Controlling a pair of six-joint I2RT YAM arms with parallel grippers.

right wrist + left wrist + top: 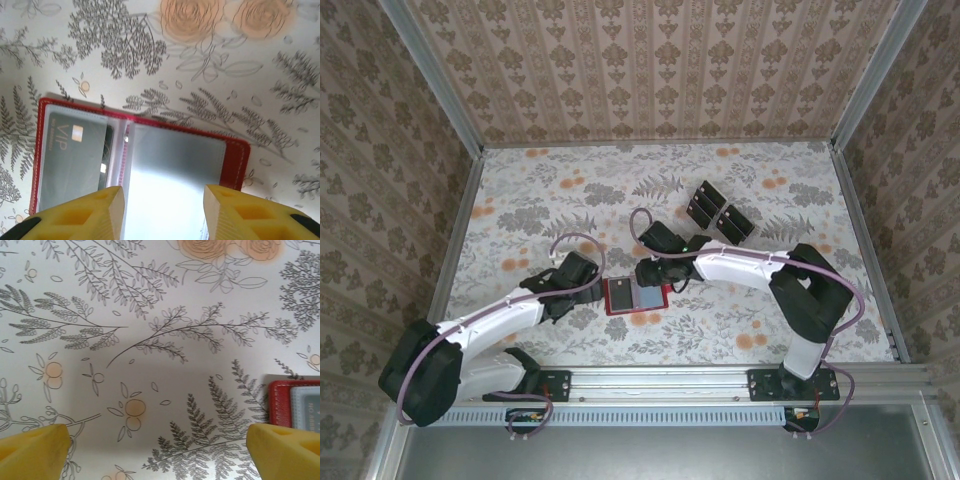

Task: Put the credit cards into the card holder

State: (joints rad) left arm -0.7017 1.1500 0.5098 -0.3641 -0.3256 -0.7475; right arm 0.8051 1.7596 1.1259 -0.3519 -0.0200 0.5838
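Directly below the right tool [162, 200] lies the open card holder [175, 160].

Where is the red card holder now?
In the top view the card holder lies open near the front middle, between the left gripper and right gripper.

Left arm [490, 325], right arm [745, 266]: white shells on long links, black joint housings, bulky black shoulders. Thin mauve cable [577, 235] looping along each. Black base plates [535, 385]. Left gripper [160, 452], right gripper [162, 215]: yellow wedge fingers [75, 217], moulded hollows.
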